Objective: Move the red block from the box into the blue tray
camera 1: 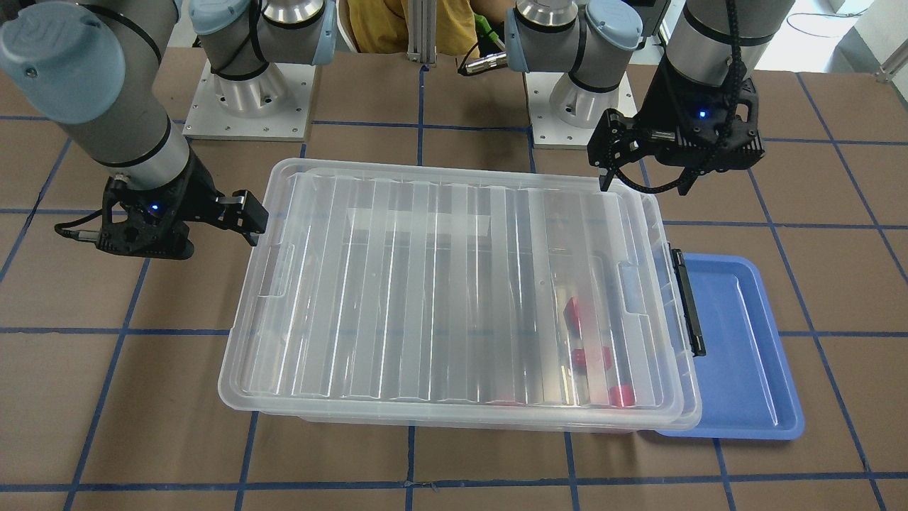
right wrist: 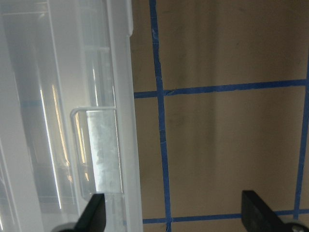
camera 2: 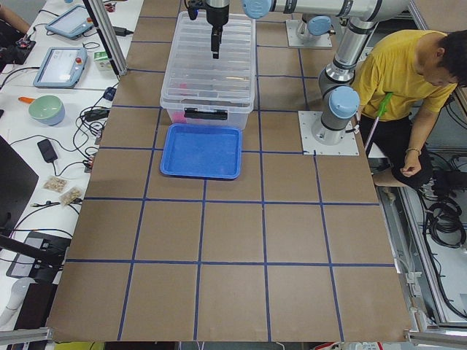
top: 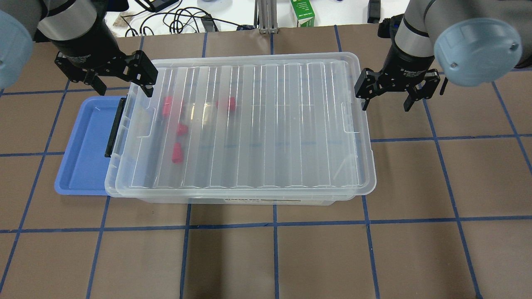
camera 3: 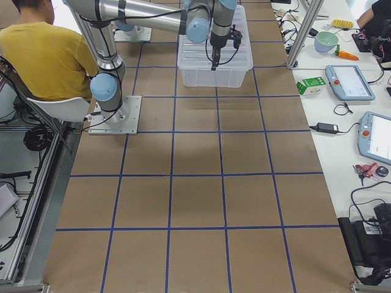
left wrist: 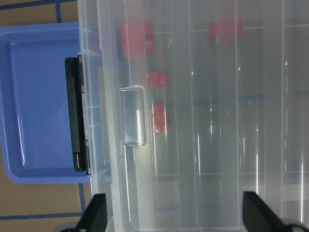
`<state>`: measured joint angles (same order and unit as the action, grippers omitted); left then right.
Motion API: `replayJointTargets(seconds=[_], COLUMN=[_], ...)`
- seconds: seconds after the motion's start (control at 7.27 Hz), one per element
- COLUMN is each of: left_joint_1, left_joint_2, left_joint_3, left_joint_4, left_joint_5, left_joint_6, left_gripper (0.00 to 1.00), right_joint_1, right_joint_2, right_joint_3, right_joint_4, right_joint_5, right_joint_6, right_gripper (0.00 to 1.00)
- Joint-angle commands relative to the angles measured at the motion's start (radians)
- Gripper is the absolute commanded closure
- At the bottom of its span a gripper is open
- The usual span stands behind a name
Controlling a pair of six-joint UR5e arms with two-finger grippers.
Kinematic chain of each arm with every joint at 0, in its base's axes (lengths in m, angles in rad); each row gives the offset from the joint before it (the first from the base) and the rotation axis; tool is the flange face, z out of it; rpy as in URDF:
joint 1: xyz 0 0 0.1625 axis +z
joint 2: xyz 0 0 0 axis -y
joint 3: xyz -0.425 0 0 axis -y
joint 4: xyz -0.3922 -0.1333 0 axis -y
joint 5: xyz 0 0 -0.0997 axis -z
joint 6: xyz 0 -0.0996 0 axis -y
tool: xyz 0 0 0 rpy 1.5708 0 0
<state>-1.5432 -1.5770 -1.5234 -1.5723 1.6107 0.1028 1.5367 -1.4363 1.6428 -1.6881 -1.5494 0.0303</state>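
The left end effector (top: pixel 124 88) and right end effector (top: pixel 386 104) are hovering wide open, empty, at opposite ends of the lidded box (top: pixel 257 124).

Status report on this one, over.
Left pincer open, right pincer open, both empty. Red blocks inside box, lid on, blocking access. Blue tray empty.

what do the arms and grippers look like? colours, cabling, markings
The left arm and right arm are silver-grey tubes with pale blue joint caps and black cables. The left gripper and right gripper are black and two-fingered, with white lettering on the wrist collar and a small blue light.
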Motion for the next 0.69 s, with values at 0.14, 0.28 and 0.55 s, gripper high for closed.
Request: replayJointTargets(seconds=[0.14,0.28,0.55], left_joint_1=[0.0,0.0,0.0], left_joint_2=[0.0,0.0,0.0], left_joint_3=[0.0,-0.001,-0.001], left_joint_4=[0.0,0.0,0.0], left_joint_5=[-0.002,0.0,0.0], left_joint_6=[0.0,0.0,0.0], left_gripper=[0.0,0.0,0.0], right_joint_1=[0.0,0.0,0.0], right_joint_2=[0.052,0.071,0.073], right_joint_3=[0.009,0.008,0.009], right_joint_4=[-0.059,-0.059,-0.061], right_joint_5=[0.005,0.005,0.005], right_joint_6=[-0.003,-0.003,-0.006], right_gripper=[0.0,0.0,0.0])
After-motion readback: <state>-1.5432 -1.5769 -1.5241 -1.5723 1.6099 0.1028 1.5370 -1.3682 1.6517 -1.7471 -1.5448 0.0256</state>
